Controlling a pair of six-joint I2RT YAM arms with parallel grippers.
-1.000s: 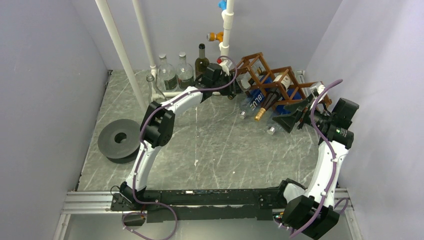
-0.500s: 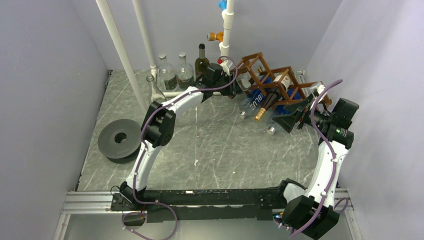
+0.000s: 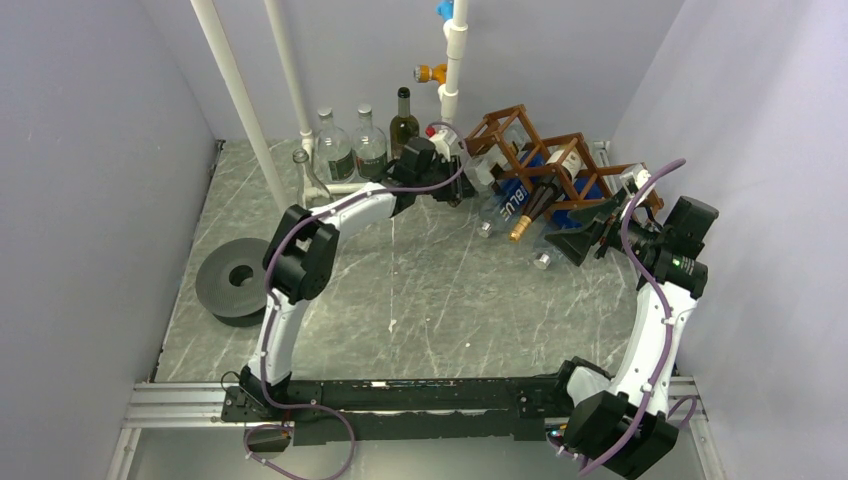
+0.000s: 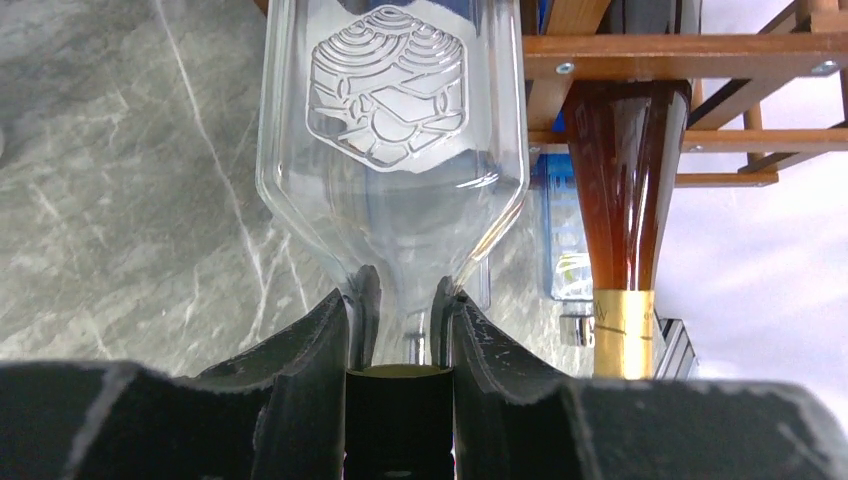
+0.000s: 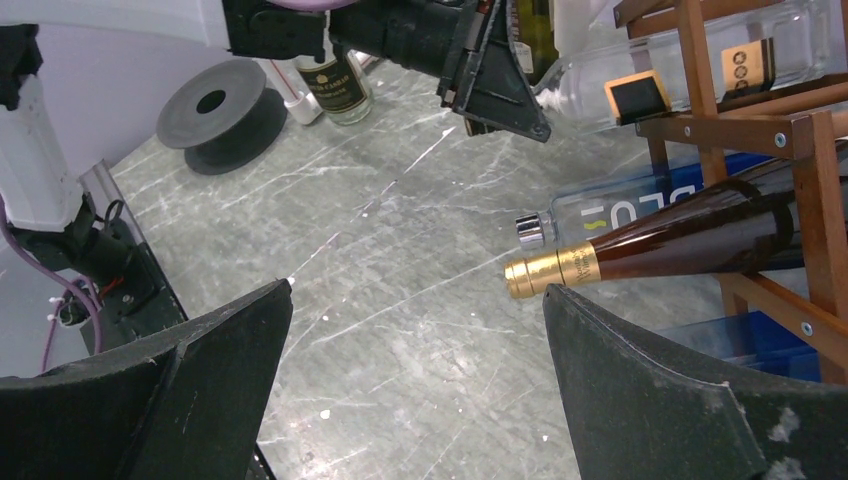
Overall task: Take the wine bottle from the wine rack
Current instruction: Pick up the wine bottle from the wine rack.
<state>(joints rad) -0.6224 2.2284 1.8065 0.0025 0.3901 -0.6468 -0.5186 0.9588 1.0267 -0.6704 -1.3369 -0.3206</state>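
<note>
A clear glass bottle [image 4: 390,120] with an embossed hexagon lies neck-out in the left end of the brown wooden wine rack [image 4: 680,45]. My left gripper [image 4: 400,310] is shut on its neck, with the dark cap between the fingers. From above, the left gripper [image 3: 458,172] sits at the wine rack's [image 3: 520,125] left end. An amber wine bottle [image 5: 700,240] with gold foil lies in the rack beside it. My right gripper [image 5: 420,290] hangs wide open and empty just in front of that foil tip, seen from above as the right gripper [image 3: 565,235].
A blue-labelled clear bottle [image 5: 620,215] lies low in the rack. Several bottles [image 3: 345,150] and a dark green one [image 3: 403,120] stand at the back by white pipes [image 3: 240,100]. A grey spool [image 3: 240,280] lies at the left. Walls close in on both sides.
My left gripper has closed onto the clear bottle's neck, and the left arm has drawn back slightly to the left. The right arm has not moved.
</note>
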